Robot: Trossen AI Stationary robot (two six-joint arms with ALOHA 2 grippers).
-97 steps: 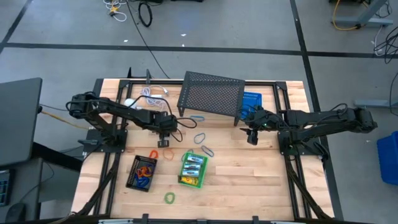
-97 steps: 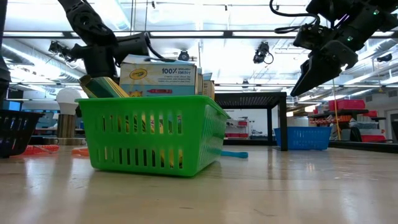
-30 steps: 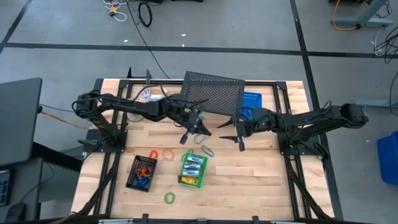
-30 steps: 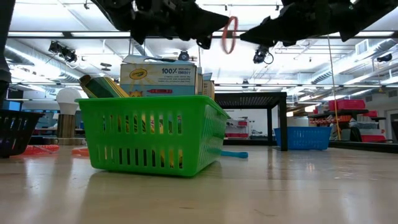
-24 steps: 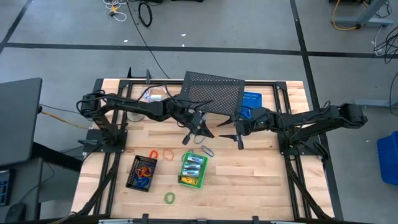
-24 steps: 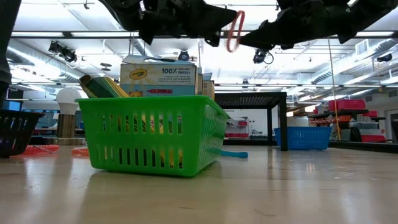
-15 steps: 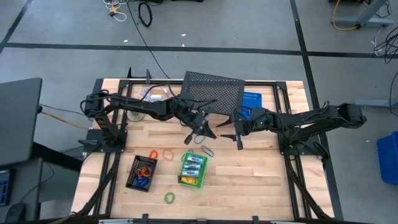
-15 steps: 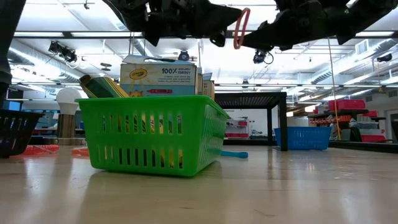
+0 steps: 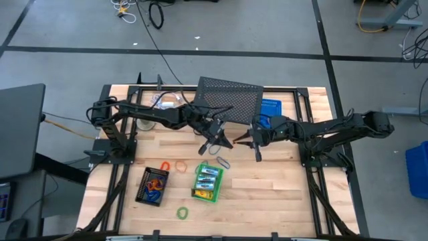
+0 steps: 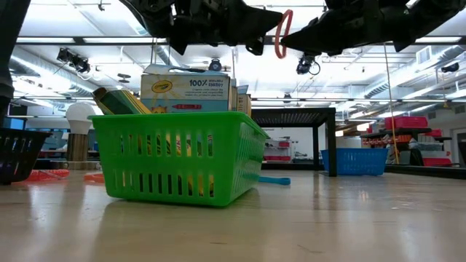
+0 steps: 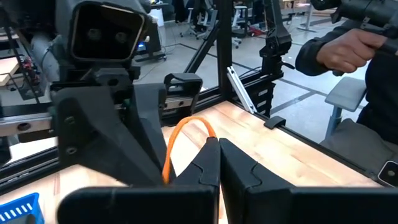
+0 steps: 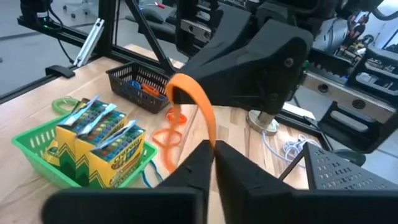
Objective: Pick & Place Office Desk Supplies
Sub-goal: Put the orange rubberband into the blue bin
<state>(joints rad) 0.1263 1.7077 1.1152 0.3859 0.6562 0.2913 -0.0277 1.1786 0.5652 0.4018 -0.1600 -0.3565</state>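
An orange loop (image 10: 282, 33) hangs high above the table's middle, between my two grippers. My left gripper (image 9: 226, 141) reaches in from the left and is shut on it, with its fingers (image 11: 208, 163) closed together. My right gripper (image 9: 239, 142) comes from the right and is closing on the same loop (image 12: 193, 93). Yellow crayon boxes (image 12: 102, 140) stand upright in a green basket (image 9: 207, 182). More loops lie in a small black basket (image 9: 153, 185). My left gripper pinches the orange loop's strand (image 11: 209, 132) between its two fingertips, coming level from the table's left. The loop stands upright beyond the fingertips, clear of the table. My right gripper is closing its two fingertips around the loop's opposite strand (image 12: 210, 132), level from the table's right.
Loose loops lie on the wood: an orange one (image 9: 180, 165), a green one (image 9: 182, 213), grey-blue ones (image 9: 221, 161). A black mesh stand (image 9: 227, 104) and a blue basket (image 9: 269, 109) sit at the far edge. A person's hand (image 11: 348, 50) shows beyond the table.
My left gripper has carried the orange loop a little toward the table's right, up to my right gripper. My right gripper is closing on the loop's free side, but only my left gripper holds it in the air so far.
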